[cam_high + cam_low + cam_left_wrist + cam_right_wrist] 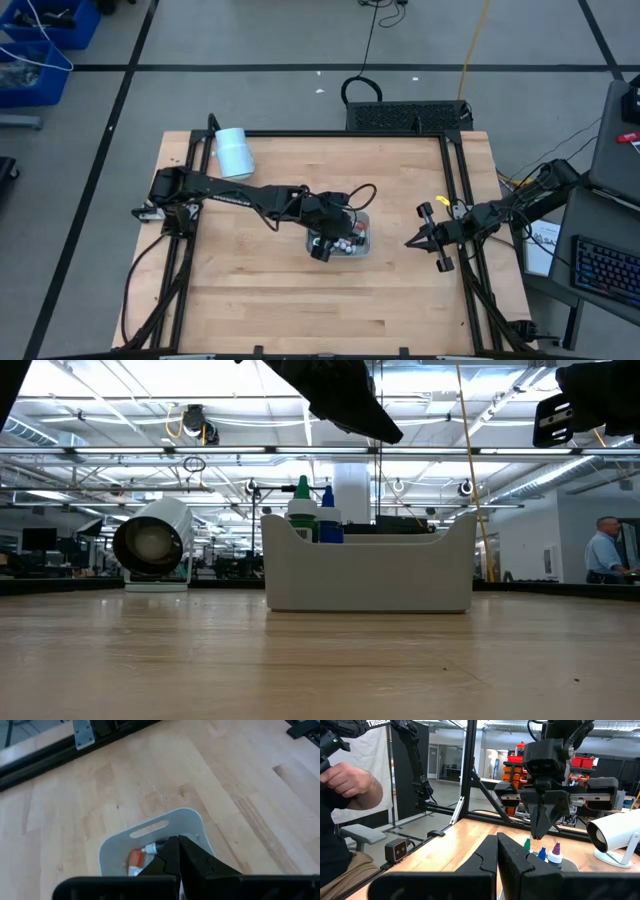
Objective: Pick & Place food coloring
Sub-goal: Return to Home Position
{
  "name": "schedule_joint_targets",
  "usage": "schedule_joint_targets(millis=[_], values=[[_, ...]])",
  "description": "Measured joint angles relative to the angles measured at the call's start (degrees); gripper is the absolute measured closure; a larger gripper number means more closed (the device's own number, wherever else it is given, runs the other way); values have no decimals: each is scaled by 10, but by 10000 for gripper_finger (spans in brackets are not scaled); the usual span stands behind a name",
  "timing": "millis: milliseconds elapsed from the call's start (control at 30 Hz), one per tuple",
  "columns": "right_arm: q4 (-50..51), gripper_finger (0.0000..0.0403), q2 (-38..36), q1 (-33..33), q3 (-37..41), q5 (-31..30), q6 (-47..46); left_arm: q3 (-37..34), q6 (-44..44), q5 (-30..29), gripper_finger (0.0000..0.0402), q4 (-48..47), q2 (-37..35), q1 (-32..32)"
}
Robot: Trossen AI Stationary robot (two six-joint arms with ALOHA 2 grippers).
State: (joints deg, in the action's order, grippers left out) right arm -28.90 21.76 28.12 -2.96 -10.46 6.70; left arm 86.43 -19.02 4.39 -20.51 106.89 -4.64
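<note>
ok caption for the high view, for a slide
Left gripper over the grey bin of food coloring bottles; right gripper parked at the right of the table

Counted: 1 grey bin (370,575), 1 white cylinder (234,153), at least 4 food coloring bottles (302,515).

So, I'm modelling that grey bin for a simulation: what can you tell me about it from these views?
The bin is pale grey and plastic-looking: rectangular, with rounded corners, short ends rising above the long sides, and a slot handle in one end. It stands upright near the middle of the wooden table. Inside, a green-capped bottle and a blue-capped bottle poke above the rim; an orange bottle lies on its side. The left claw hovers above it, shut, not touching.
</note>
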Motion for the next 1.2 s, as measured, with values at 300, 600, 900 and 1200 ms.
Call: schedule_joint_targets(millis=[300, 600, 900, 1200], values=[[0, 403, 0, 0, 0, 0, 0, 0, -49, -34, 399, 4, -73, -19], [-8, 403, 11, 1, 0, 0, 0, -241, -21, 0, 400, 212, -299, -13], [-16, 403, 21, 0, 0, -2, 4, -539, 40, -33, 401, 504, -455, -7], [-9, 403, 19, 0, 0, -33, 11, -723, 35, -91, 401, 647, -550, -4]])
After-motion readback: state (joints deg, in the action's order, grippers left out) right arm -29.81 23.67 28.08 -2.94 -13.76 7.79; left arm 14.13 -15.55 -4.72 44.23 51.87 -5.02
